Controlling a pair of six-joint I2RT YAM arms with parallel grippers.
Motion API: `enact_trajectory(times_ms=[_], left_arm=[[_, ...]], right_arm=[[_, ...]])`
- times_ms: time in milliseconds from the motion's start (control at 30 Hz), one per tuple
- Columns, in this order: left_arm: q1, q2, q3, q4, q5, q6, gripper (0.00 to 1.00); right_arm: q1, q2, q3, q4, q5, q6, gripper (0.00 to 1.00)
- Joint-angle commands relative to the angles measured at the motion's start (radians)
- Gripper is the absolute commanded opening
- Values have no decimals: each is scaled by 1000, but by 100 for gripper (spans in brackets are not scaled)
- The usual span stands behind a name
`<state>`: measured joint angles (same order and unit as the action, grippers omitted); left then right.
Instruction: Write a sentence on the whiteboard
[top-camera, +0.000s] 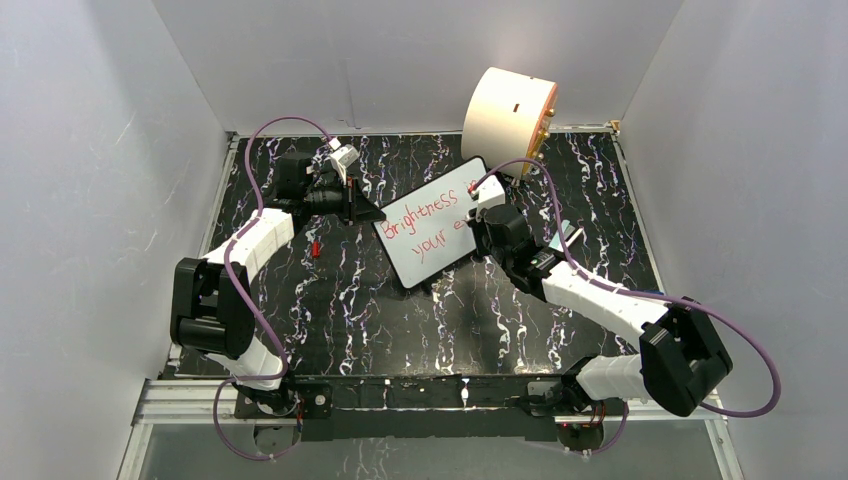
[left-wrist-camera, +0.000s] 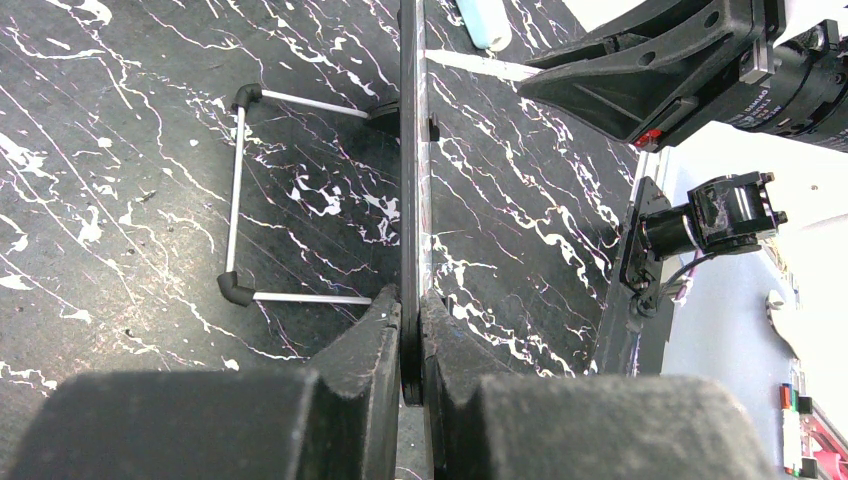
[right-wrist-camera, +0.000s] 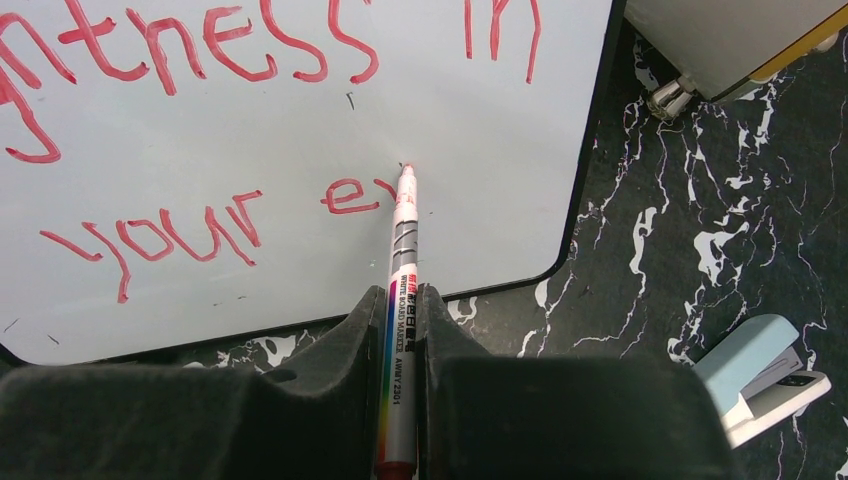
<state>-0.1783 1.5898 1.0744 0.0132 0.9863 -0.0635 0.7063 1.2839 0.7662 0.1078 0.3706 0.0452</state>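
The whiteboard (top-camera: 432, 226) lies tilted near the middle of the black marble table. My left gripper (top-camera: 368, 211) is shut on its left edge, and in the left wrist view the board's thin black rim (left-wrist-camera: 411, 180) runs edge-on between the jaws of the left gripper (left-wrist-camera: 411, 310). The sentence (right-wrist-camera: 230, 60) in red reads "Brightness in" above "your e" and the start of another letter. My right gripper (right-wrist-camera: 402, 300) is shut on a white marker (right-wrist-camera: 402, 300), whose red tip (right-wrist-camera: 405, 175) touches the board just right of the "e".
A big cream cylinder (top-camera: 507, 108) stands at the back right, close to the board's far corner. A light blue and white eraser (right-wrist-camera: 762, 372) lies right of the board. A small wire stand (left-wrist-camera: 240, 195) sits by the board, and a small red piece (top-camera: 315, 248) lies left of it.
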Motion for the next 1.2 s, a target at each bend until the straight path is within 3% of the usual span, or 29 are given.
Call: enact_trajectory(times_ms=[0, 1167], left_arm=[[-30, 49, -21, -91, -68, 51, 0], [-33, 56, -20, -91, -69, 50, 0]], right_arm=[[-6, 5, 41, 9, -25, 5, 0], [-5, -31, -37, -89, -126, 70, 0]])
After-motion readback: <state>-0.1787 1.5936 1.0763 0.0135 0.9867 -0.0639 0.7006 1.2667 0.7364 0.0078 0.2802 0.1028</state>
